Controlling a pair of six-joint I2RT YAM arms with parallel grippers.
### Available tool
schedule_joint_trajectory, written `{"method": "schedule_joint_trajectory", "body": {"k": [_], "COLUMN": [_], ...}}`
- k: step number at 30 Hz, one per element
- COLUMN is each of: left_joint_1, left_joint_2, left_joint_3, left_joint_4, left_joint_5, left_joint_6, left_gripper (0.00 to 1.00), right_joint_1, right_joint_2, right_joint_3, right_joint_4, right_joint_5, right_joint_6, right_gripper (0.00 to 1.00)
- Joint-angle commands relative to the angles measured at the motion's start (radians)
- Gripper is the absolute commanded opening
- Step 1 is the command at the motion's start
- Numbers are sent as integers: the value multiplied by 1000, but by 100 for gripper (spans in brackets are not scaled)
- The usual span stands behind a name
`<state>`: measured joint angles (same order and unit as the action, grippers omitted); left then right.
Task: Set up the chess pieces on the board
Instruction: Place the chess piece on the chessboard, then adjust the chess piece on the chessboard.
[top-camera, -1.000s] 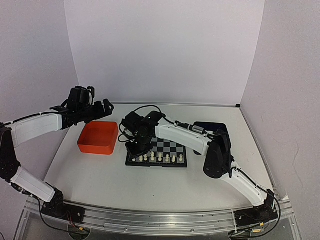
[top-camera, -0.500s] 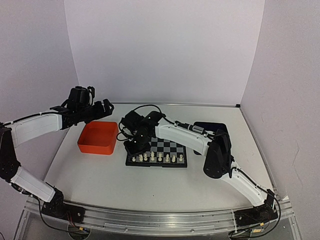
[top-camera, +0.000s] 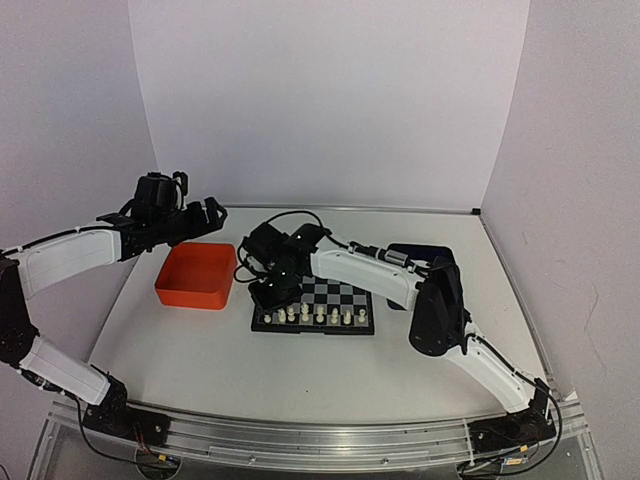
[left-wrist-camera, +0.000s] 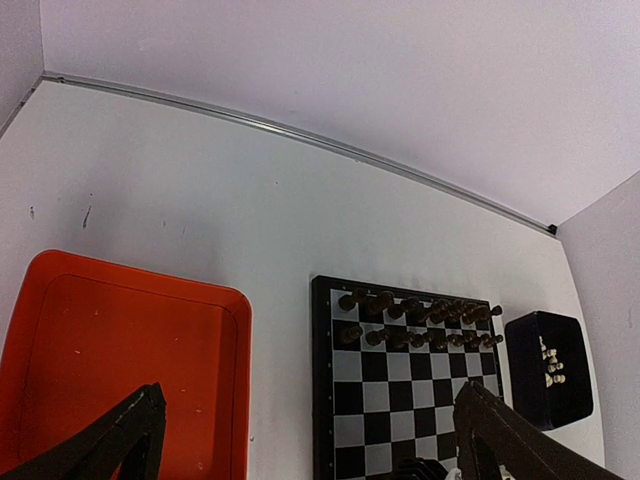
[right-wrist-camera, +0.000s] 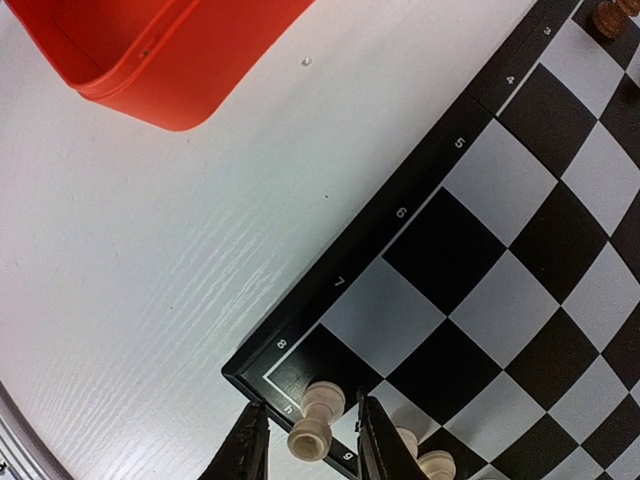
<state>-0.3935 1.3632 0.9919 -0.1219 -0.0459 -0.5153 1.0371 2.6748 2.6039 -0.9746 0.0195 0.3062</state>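
The board (top-camera: 340, 298) lies mid-table, with a row of cream-white chess pieces (top-camera: 320, 316) along its near edge. My right gripper (top-camera: 272, 294) hangs over the board's near left corner. In the right wrist view its fingers (right-wrist-camera: 247, 447) straddle a cream piece (right-wrist-camera: 318, 420) standing on the corner square, with a small gap on each side. More cream pieces (right-wrist-camera: 430, 462) stand beside it. My left gripper (top-camera: 205, 212) is open and empty, high above the orange tray (top-camera: 197, 275). The left wrist view shows the board (left-wrist-camera: 420, 400) from above.
Black pieces (left-wrist-camera: 420, 320) fill the board's two far rows. A dark blue tray (left-wrist-camera: 545, 395) right of the board holds a few cream pieces (left-wrist-camera: 550, 362). The orange tray (left-wrist-camera: 120, 360) sits left of the board, close to its edge (right-wrist-camera: 150, 60).
My left arm has shifted very slightly to the left. My right gripper has barely moved over the board's corner.
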Motion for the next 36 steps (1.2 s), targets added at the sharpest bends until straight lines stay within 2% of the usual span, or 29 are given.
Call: {"method": "schedule_joint_trajectory", "body": {"k": [1,9,18,36], "left_joint_1": [4,4,4,3], "left_joint_2": [-37,-35,-34,-19], "left_joint_3": [-9,-12,-15,-9], "left_joint_4": [38,41,41,42], "left_joint_5": [13,25,30,33], "left_joint_6": [17,15,13,14], "left_gripper": [100,100,100,100], "right_joint_1": [23,45,47,47], "right_joint_2": [-130,-153,-237,-240], "right_joint_3": [-48,-92,-224,-254], "right_joint_4": [13,13,14,13], "right_joint_5": [47,63,151,187], "right_joint_6": [-23,-30,18,14], "right_gripper": [28,29,30,34]}}
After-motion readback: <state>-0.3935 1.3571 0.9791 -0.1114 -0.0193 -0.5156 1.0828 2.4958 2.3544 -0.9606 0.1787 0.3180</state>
